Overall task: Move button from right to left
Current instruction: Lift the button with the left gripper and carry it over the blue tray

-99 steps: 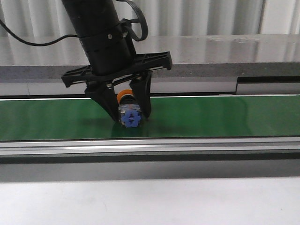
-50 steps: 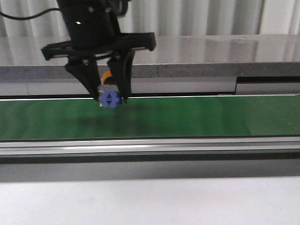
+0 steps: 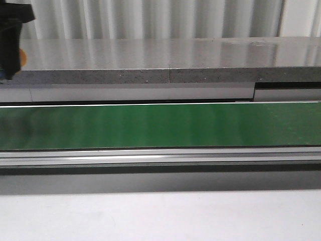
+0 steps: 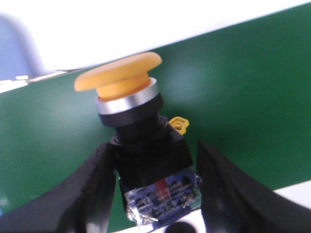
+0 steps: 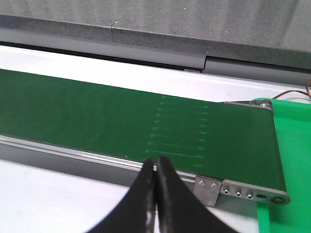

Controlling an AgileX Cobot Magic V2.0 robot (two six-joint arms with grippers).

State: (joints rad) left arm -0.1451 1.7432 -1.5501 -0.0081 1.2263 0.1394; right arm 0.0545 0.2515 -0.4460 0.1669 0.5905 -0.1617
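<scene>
front view: left gripper (image 3: 11, 42) sits at the upper left edge of the frame, mostly cut off, a dark shape with a speck of orange from the button (image 3: 21, 56) at its right side. green belt (image 3: 160, 125) runs across the middle of the frame from edge to edge, with a grey rail (image 3: 160, 158) along its near side and a pale surface (image 3: 160, 216) below. a grey ledge (image 3: 165, 63) crosses behind the belt, with ribbed panelling at the top of the frame.

left wrist view: button (image 4: 141, 141) fills the centre, tilted, its orange-yellow cap toward the upper left, a silver ring and black collar under it, then a dark body and a blue base with pale markings at the bottom. left gripper (image 4: 155, 194) is clamped on it: one black finger (image 4: 87, 194) presses the body from the lower left, while the other finger (image 4: 233, 194) at the lower right stands a little away from the body, and whether it touches lower down i cannot tell. belt (image 4: 243, 97) is behind the button, with white along the top of the frame.

right wrist view: right gripper (image 5: 156, 204) is at the bottom centre, its two black fingers pressed together with nothing between them. belt (image 5: 97, 121) slants across the frame, ending at the right by a metal bracket (image 5: 233, 190) with screws. a bright green surface (image 5: 291, 145) lies at the right edge, and a grey ledge crosses the top.
</scene>
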